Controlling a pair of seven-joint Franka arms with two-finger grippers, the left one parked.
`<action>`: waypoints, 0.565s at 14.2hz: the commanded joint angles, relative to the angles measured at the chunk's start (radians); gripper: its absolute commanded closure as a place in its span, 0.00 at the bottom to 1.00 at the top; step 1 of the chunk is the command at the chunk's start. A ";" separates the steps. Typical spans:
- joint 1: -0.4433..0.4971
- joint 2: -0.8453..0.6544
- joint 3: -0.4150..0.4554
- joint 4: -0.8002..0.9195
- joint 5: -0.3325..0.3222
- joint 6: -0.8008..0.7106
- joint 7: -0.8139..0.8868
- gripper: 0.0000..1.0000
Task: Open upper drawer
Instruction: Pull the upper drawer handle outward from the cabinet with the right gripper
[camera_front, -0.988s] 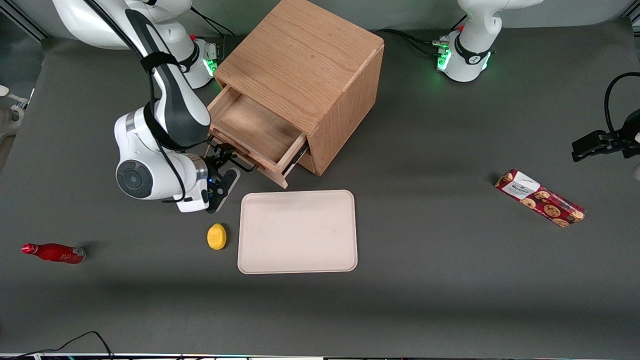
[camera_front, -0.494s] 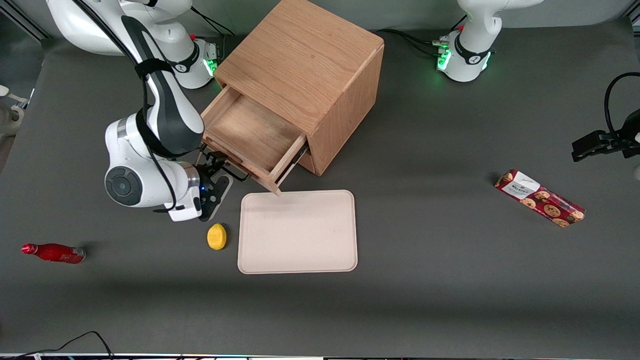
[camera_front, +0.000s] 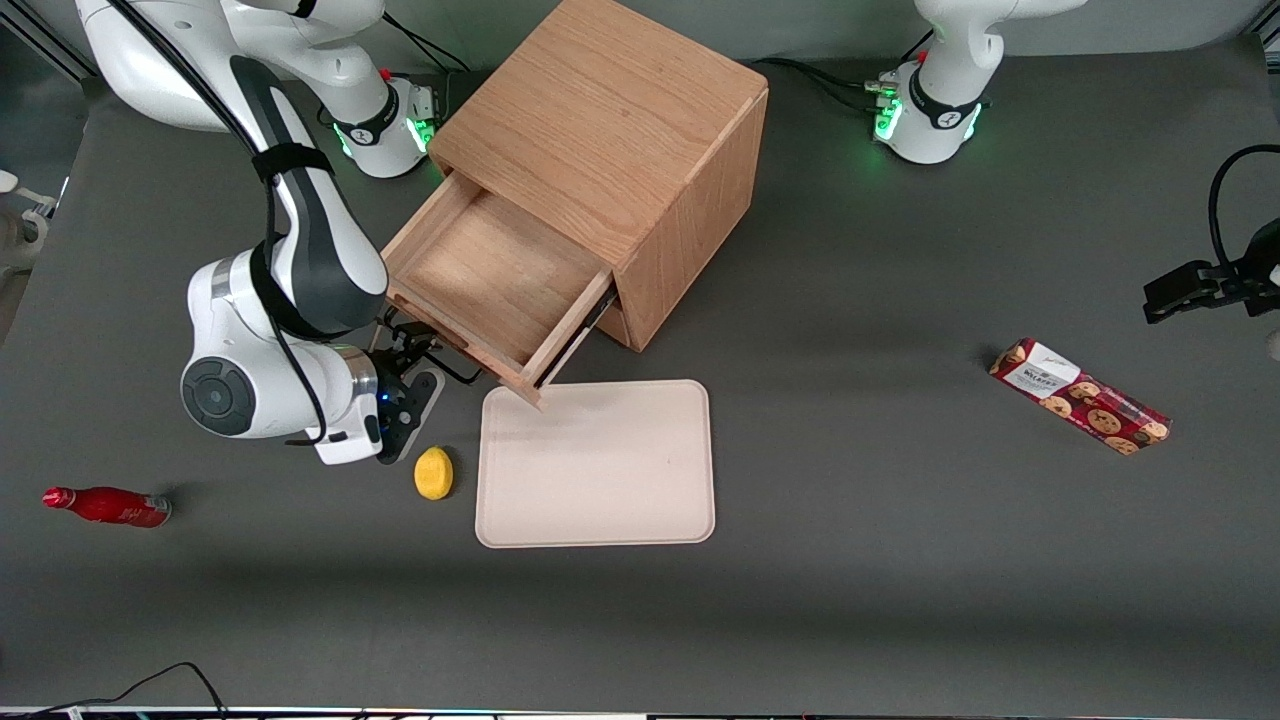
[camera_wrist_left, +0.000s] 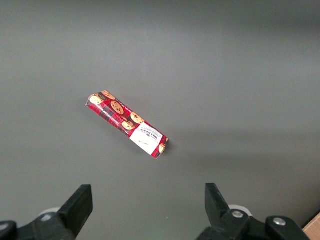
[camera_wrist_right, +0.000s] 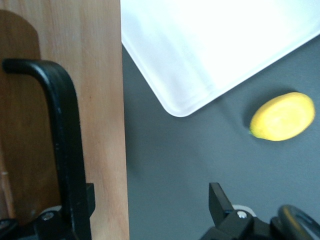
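The front view takes in the whole bench (camera_front: 900, 600): the oak cabinet (camera_front: 610, 130) with the upper drawer (camera_front: 490, 285) pulled well out, its bare wooden floor open to sight, and the hand (camera_front: 408, 352) at the drawer's front, just at the dark bar handle (camera_front: 445, 362). From there the hand's fingers are too hidden under the wrist to judge.

The right wrist view gives what the front view cannot: the handle (camera_wrist_right: 62, 140) runs close along the drawer's front panel (camera_wrist_right: 100, 100), and one finger (camera_wrist_right: 80, 207) sits against the bar while the other finger (camera_wrist_right: 220, 200) stands well apart from it, so the hand is spread wide with the bar at one finger only. Whether the bar is hooked or merely touched I cannot tell.

Near the hand, nearer the front camera, lies a lemon (camera_front: 434, 472), and beside that a pale tray (camera_front: 596, 463); the drawer's corner overhangs the tray's rim.
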 joint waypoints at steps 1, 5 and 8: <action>-0.020 0.049 0.001 0.065 -0.031 -0.005 -0.031 0.00; -0.031 0.073 0.000 0.093 -0.033 -0.003 -0.050 0.00; -0.039 0.089 0.000 0.119 -0.033 -0.003 -0.076 0.00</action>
